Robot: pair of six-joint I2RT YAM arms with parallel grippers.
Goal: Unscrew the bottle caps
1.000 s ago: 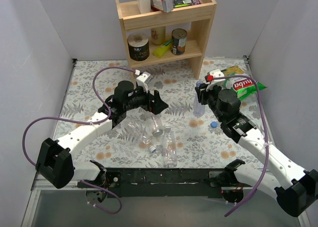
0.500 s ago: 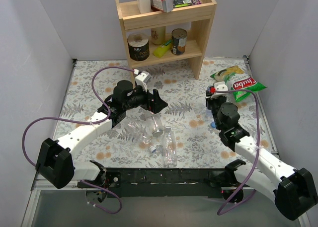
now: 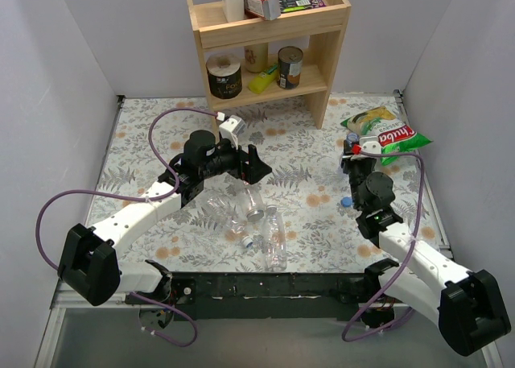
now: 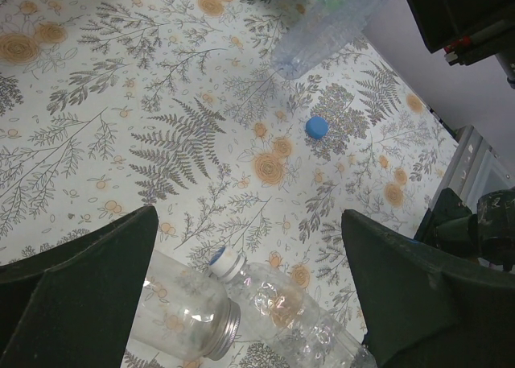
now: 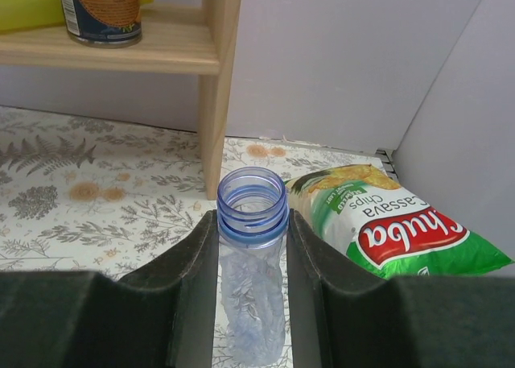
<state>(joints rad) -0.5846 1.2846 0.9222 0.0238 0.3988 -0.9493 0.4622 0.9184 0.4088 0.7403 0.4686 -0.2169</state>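
Lying nearest, three clear bottles (image 3: 275, 241), seemingly capped and empty: probably light, crinkly, easily crushed; best held at the stiff neck. Left gripper (image 4: 248, 223): spread wide above them, holding nothing. Loose blue cap (image 3: 345, 200) on table (image 3: 161, 134). Right gripper (image 5: 251, 223): clamped under the open neck of blue bottle (image 5: 253, 320), empty. Shelf (image 3: 273, 26) beyond: cans (image 3: 290, 67).

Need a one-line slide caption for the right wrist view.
Right claw gripping an uncapped blue-tinted bottle, with a chips bag and wooden shelf behind.
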